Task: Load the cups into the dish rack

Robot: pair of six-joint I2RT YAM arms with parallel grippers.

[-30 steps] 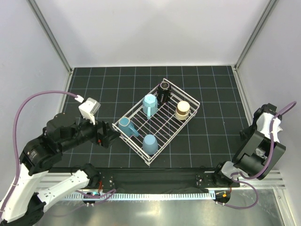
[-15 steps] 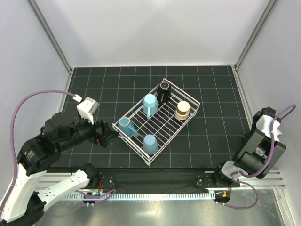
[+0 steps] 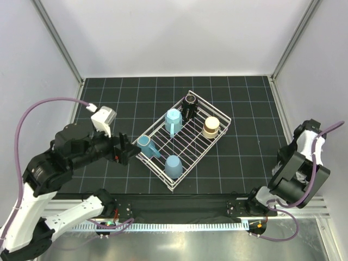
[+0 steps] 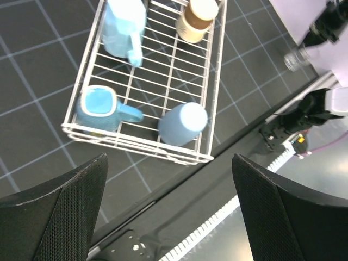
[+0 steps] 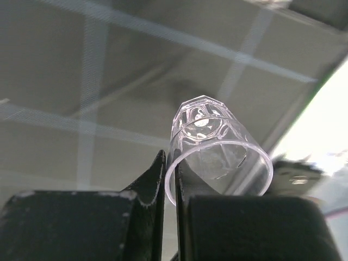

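- Closing within the last second, the right gripper (image 5: 168,163) now pinches the clear glass (image 5: 217,155) by its rim wall. Whether the glass has left the table is unclear.
- Left wrist view: the left gripper (image 4: 168,157) keeps its jaws spread wide and empty above the near end of the dish rack (image 4: 217,81). Inside are the blue mug (image 4: 98,109), light blue tumbler (image 4: 182,122), pale blue mug (image 4: 125,24) and beige cup (image 4: 196,13). The glass sits well apart, to the right.
- Top view: the left arm has edged toward the rack, and the small dark cup (image 3: 190,100) makes five loaded. The glass looks like the last one; lifting and carrying it remain.
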